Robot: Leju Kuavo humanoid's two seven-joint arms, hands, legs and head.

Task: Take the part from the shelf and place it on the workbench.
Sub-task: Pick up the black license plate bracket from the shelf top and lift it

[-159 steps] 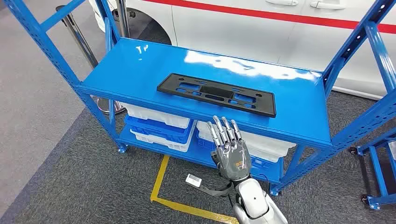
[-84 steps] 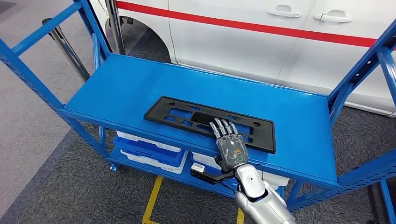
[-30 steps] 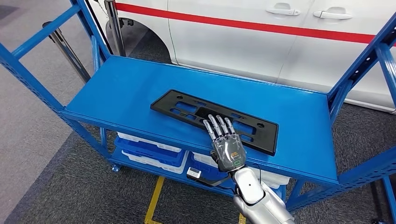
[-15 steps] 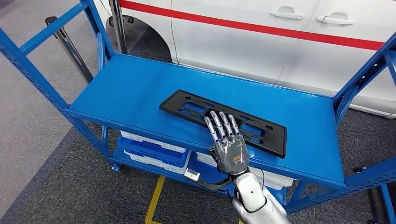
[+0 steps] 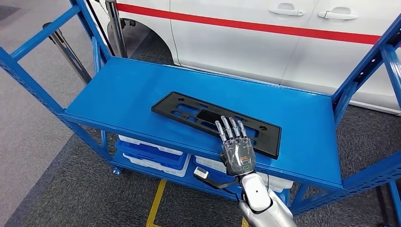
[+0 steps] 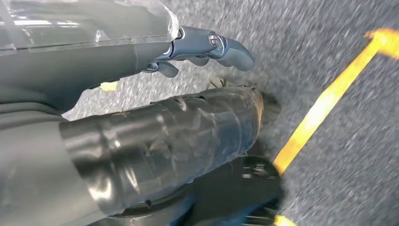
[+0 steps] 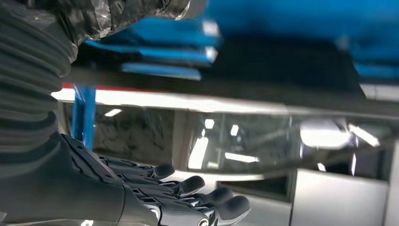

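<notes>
The part, a long black plastic plate [image 5: 189,109] with cut-outs, lies flat on the top board of the blue shelf [image 5: 127,90]. My right hand [image 5: 235,149] reaches over the shelf's front edge, palm down. Its straight, spread fingers [image 5: 230,130] lie over the plate's near edge, right of its middle, and grip nothing. I cannot tell whether they touch it. In the right wrist view the hand [image 7: 164,197] is stretched out beside the blurred black plate [image 7: 282,66]. My left hand [image 6: 188,47] hangs over grey carpet and holds nothing.
A white car with a red stripe [image 5: 265,42] stands close behind the shelf. White and blue bins [image 5: 151,153] fill the lower level. Blue uprights [image 5: 28,75] frame both ends. A metal post [image 5: 71,52] stands at the far left. Yellow floor tape [image 5: 153,208] runs below.
My right hand moved from in front of the shelf's edge to above the plate. In the last second it shifted slightly right along the plate, and the camera swayed a little.
</notes>
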